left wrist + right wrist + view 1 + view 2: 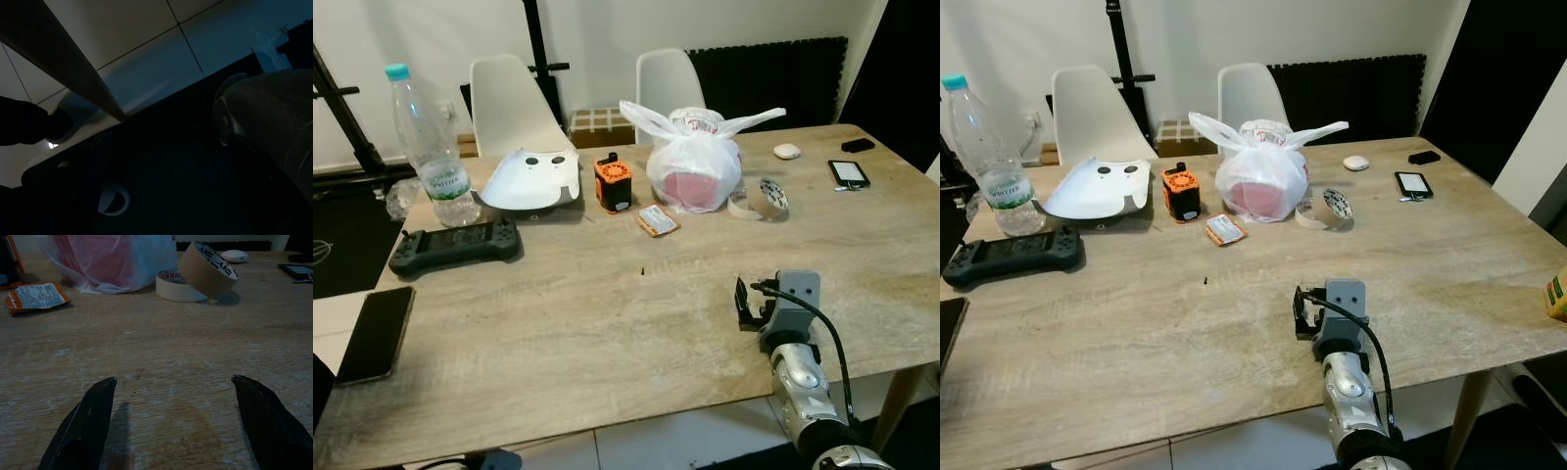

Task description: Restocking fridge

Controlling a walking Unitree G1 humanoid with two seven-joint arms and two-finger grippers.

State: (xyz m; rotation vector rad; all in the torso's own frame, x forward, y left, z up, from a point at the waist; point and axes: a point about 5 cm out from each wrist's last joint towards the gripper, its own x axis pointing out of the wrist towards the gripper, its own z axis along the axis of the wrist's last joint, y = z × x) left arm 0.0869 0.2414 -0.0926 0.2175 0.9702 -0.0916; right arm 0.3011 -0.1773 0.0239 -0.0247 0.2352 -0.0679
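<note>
The right gripper (173, 382) hangs low over the wooden table (607, 323), its two black fingers (85, 423) spread wide apart with nothing between them. It sits on the near side of the table, well short of the white plastic bag (693, 162), and points toward it.

The bag, knotted at the top with something red inside, is the likely load for the fridge. It stands toward the far side of the table. Just beside the bag on its right lie two rolls of tape (195, 276); just in front of it lies a small orange packet (657, 220), and on its left stands a small orange and black box (613, 183).

This looks like the reach before the first pick: nothing is held yet. The next move calls for the arm to stretch forward across the bare wood toward the bag and close on its knot or handles, staying clear of the tape rolls.

The right arm (808, 387) comes up from the near edge, forearm roughly level and wrist straight. The left arm hangs idle; its wrist view is too dark to tell how its fingers stand.
</note>
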